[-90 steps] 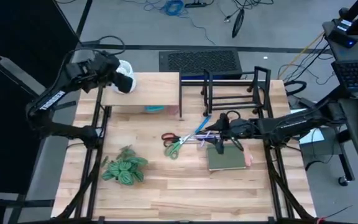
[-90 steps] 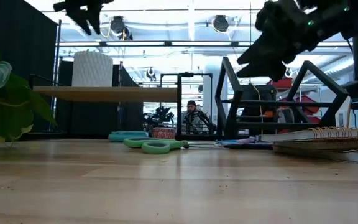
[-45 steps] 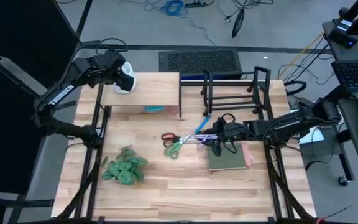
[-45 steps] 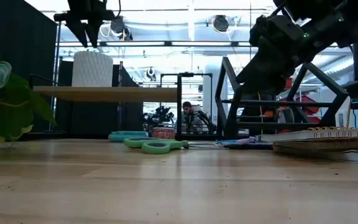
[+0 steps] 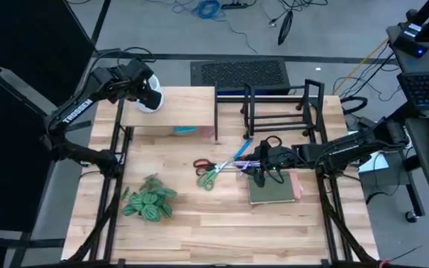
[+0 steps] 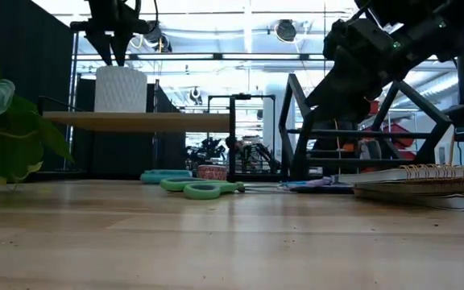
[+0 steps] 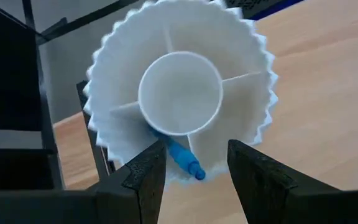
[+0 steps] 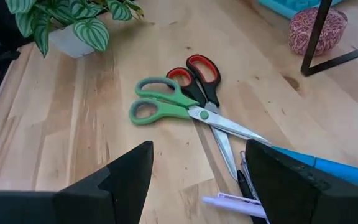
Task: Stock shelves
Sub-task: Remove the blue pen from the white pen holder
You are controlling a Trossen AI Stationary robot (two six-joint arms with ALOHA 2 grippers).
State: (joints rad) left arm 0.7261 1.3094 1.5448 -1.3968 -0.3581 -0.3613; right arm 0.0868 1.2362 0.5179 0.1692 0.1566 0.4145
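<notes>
The left gripper (image 7: 192, 165) is held spread above a white ribbed organizer (image 5: 150, 94), which is seated at the left edge of the pale-wood riser shelf (image 5: 188, 108). The black wire rack (image 5: 281, 112) is placed just right of that shelf. Forward of it, the right gripper (image 8: 194, 180) is spread over scissors (image 8: 185, 106); bare tabletop, seemingly, is left beyond.

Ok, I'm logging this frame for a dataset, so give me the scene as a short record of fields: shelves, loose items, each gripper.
wood shelf: back left, holds white cup holder
cup holder contents: blue pen in an outer compartment
wire rack: back right, looks unstocked
loose items: green scissors, red scissors, pens, notebook, plant
under wood shelf: teal item, yarn ball
left gripper: open, over cup holder
right gripper: open, over pens beside scissors
</notes>
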